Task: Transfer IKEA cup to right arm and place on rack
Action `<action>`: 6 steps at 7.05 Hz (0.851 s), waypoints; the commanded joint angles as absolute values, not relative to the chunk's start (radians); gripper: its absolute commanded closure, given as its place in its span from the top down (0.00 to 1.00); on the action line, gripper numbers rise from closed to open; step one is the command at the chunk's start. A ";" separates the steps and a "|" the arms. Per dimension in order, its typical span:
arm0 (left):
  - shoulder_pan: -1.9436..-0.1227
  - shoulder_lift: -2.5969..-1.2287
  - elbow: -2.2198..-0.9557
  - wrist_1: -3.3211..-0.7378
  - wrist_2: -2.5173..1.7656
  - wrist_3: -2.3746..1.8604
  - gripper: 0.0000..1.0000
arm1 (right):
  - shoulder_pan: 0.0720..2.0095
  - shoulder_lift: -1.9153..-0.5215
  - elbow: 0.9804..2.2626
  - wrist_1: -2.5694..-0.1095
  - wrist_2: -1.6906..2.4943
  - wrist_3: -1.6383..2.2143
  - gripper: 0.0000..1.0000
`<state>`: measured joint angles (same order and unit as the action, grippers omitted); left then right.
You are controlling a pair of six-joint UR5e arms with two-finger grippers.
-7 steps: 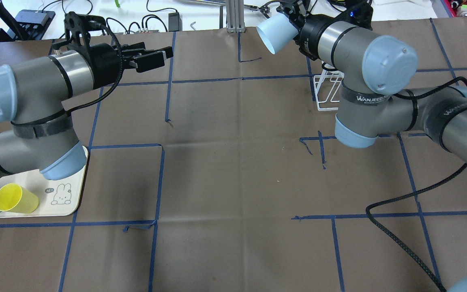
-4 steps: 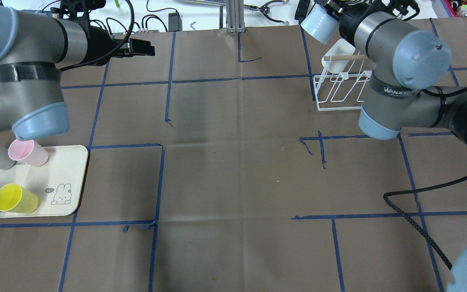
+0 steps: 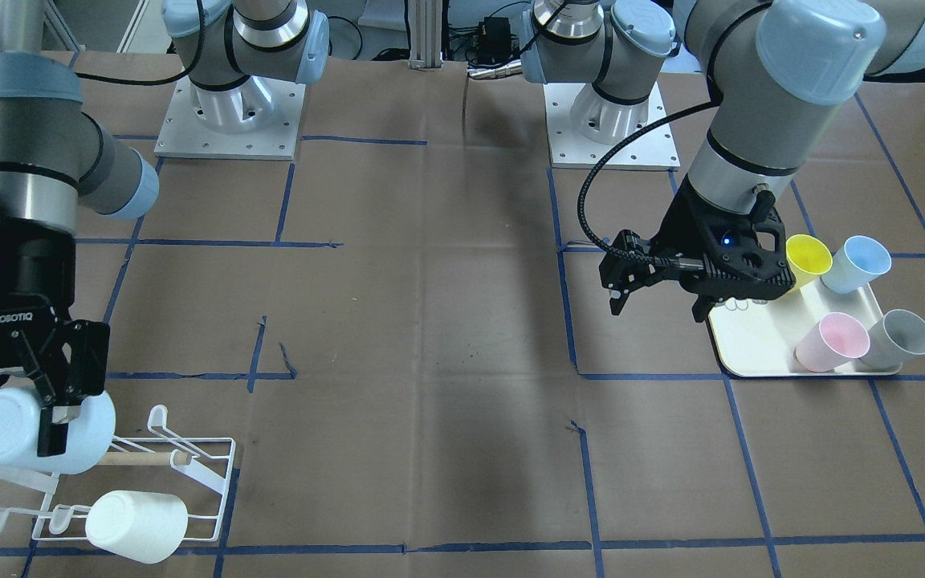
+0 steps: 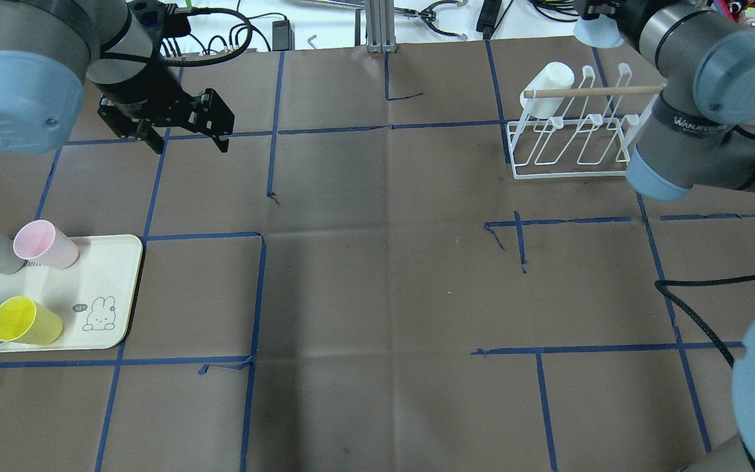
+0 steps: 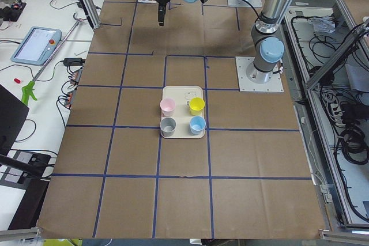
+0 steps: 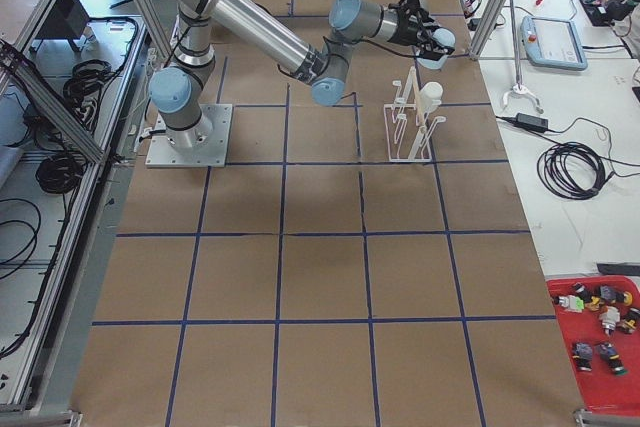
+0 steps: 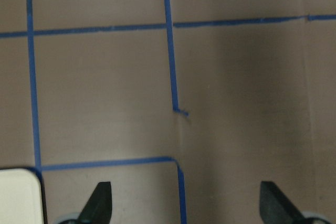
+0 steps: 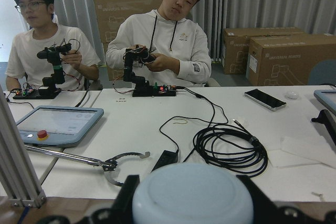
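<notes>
The right gripper (image 3: pixel 21 401) is clamped on the pale blue cup (image 3: pixel 5 433). It has moved further right since a moment ago and now holds the cup up over the far side of the rack (image 4: pixel 574 141), near the far right corner of the table. A white cup (image 4: pixel 551 77) sits on one end of the rack, as before. The left gripper (image 4: pixel 187 145) has swung round and now points down at the table, its fingers apart and holding nothing. The tray (image 4: pixel 115 288) with four cups has not moved.
</notes>
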<state>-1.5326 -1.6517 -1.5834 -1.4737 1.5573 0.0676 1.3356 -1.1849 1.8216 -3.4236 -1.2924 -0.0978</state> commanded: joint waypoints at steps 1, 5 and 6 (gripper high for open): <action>-1.534 -1.602 -1.600 -1.585 1.563 0.032 0.99 | 1.290 -1.086 1.740 -3.434 -1.289 -0.172 0.09; -1.528 -1.585 -1.594 -1.572 1.562 0.003 1.00 | 1.250 -0.957 1.649 -3.435 -1.275 -0.172 0.09; -1.528 -1.583 -1.586 -1.572 1.562 -0.023 1.00 | 1.250 -0.953 1.675 -3.465 -1.278 -0.170 0.09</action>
